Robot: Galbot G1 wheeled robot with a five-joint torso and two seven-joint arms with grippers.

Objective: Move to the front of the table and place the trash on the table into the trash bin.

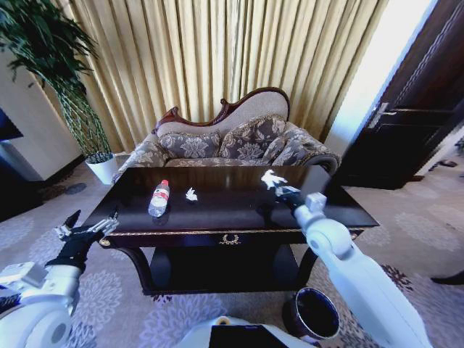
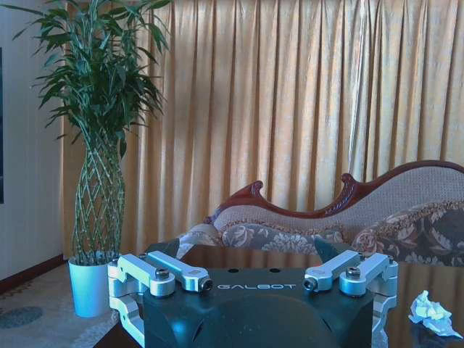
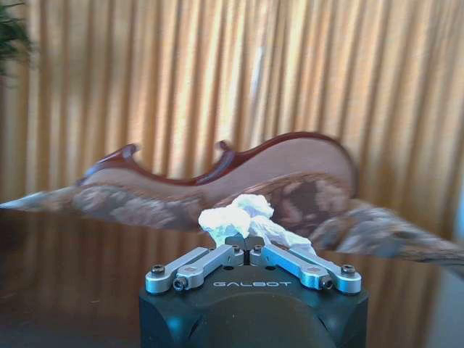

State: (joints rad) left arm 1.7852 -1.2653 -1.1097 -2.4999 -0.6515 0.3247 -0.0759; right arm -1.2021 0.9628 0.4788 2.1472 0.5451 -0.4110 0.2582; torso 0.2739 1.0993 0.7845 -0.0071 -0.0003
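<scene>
Right hand (image 3: 248, 250) clamped on paper scrap (image 3: 239, 216) above table (image 1: 239, 206) — left hand (image 2: 254, 279) spread, empty

Gold curtains (image 1: 217, 58), floral sofa (image 1: 232, 141), patterned carpet (image 1: 406, 225).

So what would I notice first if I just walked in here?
Probably the right claw pinching a crumpled white paper scrap over the right side of the shiny dark table. Then the plastic bottle lying on the table's left side, with another paper scrap beside it. The left claw waits open by the table's left corner.
</scene>
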